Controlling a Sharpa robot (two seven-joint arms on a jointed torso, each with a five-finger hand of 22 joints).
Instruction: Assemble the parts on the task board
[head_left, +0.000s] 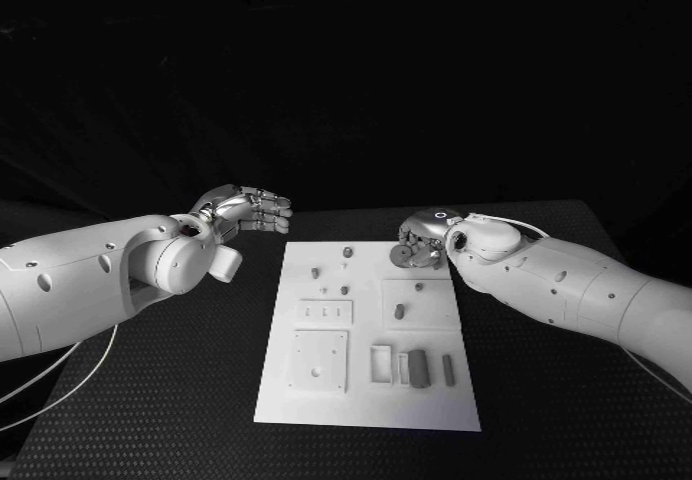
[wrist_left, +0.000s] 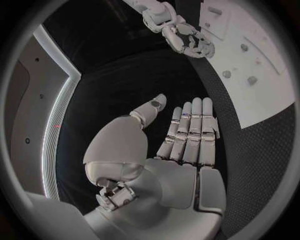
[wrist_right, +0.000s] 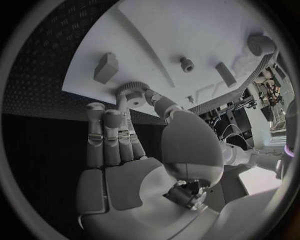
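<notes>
The white task board (head_left: 368, 400) lies in the middle of the black table. My right hand (head_left: 424, 247) is over the board's far right corner and pinches a small toothed gear (wrist_right: 134, 93) between thumb and fingers, just above the board's surface (wrist_right: 187, 30). Grey parts lie on the board: a peg (head_left: 349, 250), another peg (head_left: 420, 287), a small block (head_left: 400, 310) and a long block (head_left: 418, 367). My left hand (head_left: 245, 210) hovers off the board's far left corner; its fingers (wrist_left: 190, 125) are stretched out with nothing in them.
A square recessed plate (head_left: 320, 360) and a slotted frame (head_left: 384, 364) sit in the board's near half. Black table mat (head_left: 144, 420) lies on both sides of the board. My right hand (wrist_left: 185, 36) also appears beyond the left hand, at the board's edge (wrist_left: 262, 75).
</notes>
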